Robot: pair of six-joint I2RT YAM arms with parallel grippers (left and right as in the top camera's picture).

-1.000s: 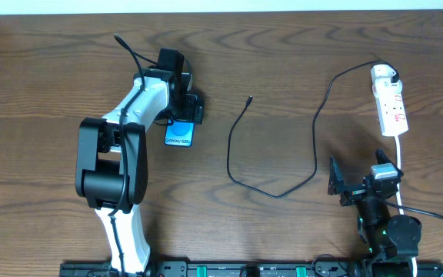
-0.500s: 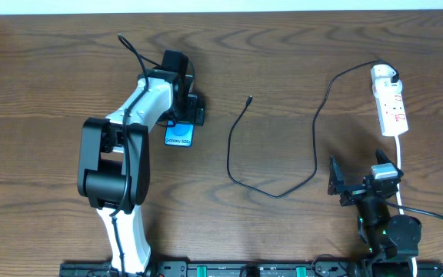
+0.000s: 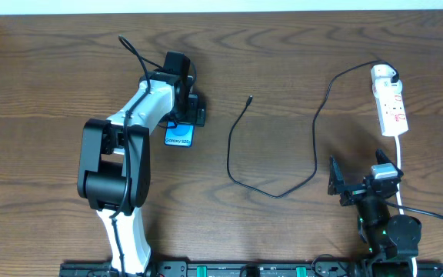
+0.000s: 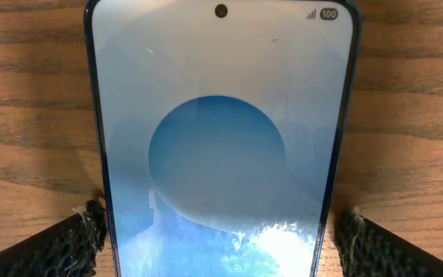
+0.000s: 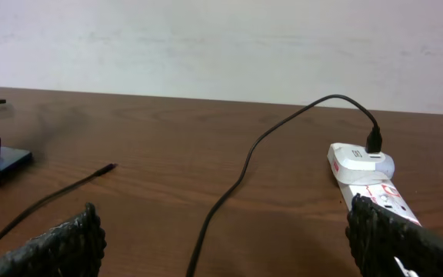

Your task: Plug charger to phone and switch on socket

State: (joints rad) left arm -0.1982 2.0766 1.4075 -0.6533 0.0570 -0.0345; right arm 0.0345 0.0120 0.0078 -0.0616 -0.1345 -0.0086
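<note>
The phone (image 3: 178, 138) lies flat on the table, its blue screen up. It fills the left wrist view (image 4: 221, 138). My left gripper (image 3: 184, 114) hovers over its far part, open, one finger on each side of the phone's long edges (image 4: 218, 235) with slim gaps. The charger's black cable (image 3: 241, 173) loops across the middle, its plug tip (image 3: 251, 98) lying free. Its other end is at the white adapter (image 3: 383, 74) on the socket strip (image 3: 391, 108). My right gripper (image 3: 352, 186) is open and empty, near the front, with the cable (image 5: 241, 173) and the strip (image 5: 371, 188) ahead of it.
The strip's thicker white cord (image 3: 400, 161) runs down past my right arm to the front edge. In the right wrist view the plug tip (image 5: 110, 167) lies left of centre and the phone (image 5: 10, 159) shows at the far left. The wooden table's (image 3: 52, 69) back edge meets a white wall.
My left arm has shifted slightly to the right over the phone. The phone, the cable and the right arm have not moved.
</note>
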